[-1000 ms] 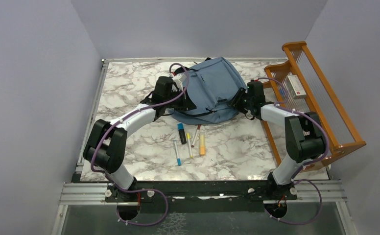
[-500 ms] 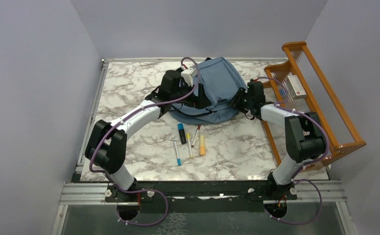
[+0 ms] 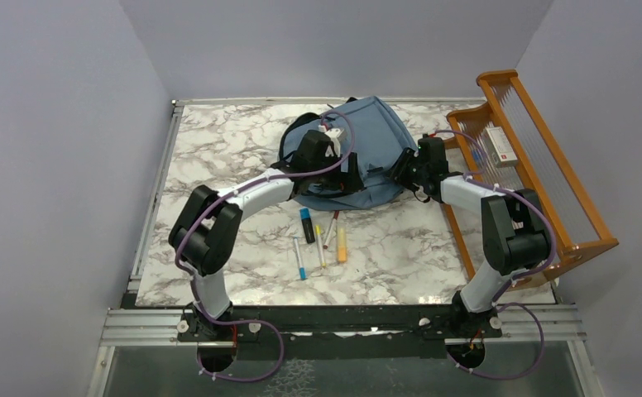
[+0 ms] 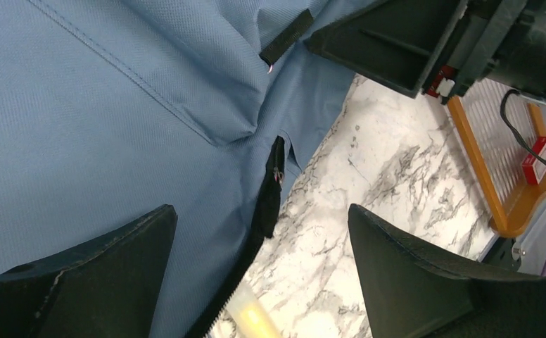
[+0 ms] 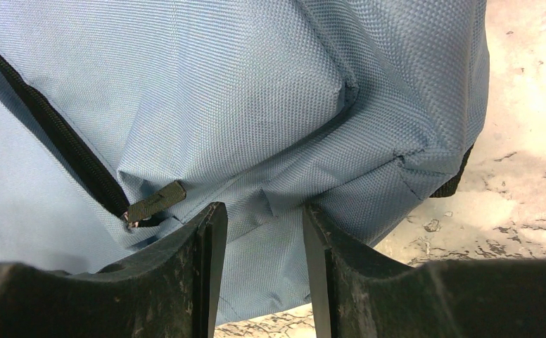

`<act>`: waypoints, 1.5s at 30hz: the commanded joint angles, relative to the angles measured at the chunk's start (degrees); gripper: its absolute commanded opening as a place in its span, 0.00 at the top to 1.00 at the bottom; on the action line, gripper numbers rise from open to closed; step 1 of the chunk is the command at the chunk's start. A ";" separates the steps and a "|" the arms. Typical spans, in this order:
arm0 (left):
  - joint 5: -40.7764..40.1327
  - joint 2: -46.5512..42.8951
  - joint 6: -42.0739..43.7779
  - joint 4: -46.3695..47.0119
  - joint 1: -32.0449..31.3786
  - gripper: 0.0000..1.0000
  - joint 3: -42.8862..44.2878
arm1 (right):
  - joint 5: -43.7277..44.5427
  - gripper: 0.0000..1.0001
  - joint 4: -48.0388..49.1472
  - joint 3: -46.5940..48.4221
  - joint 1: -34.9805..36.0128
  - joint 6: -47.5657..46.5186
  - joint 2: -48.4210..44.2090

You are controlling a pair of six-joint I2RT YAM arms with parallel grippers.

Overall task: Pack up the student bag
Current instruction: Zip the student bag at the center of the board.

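Note:
The student bag (image 3: 367, 136), a dusty-blue backpack, lies at the back middle of the marble table. My left gripper (image 3: 347, 175) hovers open over its near edge. In the left wrist view the bag (image 4: 115, 105) fills the left side, and the end of a black zipper (image 4: 274, 183) sits between the spread fingers of the left gripper (image 4: 259, 211), which hold nothing. My right gripper (image 3: 400, 172) is at the bag's right edge. In the right wrist view the right gripper (image 5: 259, 208) is part open over a bunched fold of the bag (image 5: 221, 91).
Several pens and highlighters (image 3: 322, 236) lie on the table in front of the bag; a pale yellow one (image 4: 252, 317) shows below the left fingers. An orange wooden rack (image 3: 541, 157) holding a red-and-white box (image 3: 500, 145) stands along the right edge.
My left gripper went from shut to open and swung right, from the bag's left side to its near edge. The right arm and its part-open gripper stayed put.

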 commanded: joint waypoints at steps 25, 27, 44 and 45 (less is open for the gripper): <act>2.68 5.65 -3.57 2.61 -1.80 0.69 4.94 | 1.12 0.52 0.04 -0.94 -0.78 -1.96 -0.33; 2.96 5.84 -3.51 2.60 -1.88 0.69 4.96 | 1.19 0.52 0.03 -0.99 -0.82 -1.97 -0.37; 3.10 4.97 1.28 0.45 -1.89 1.00 6.56 | -0.33 0.50 -0.82 -2.92 -0.83 -0.21 -7.06; 3.09 4.63 1.67 0.20 -1.87 1.00 6.74 | -0.16 0.50 -1.25 -3.48 -0.83 0.21 -8.65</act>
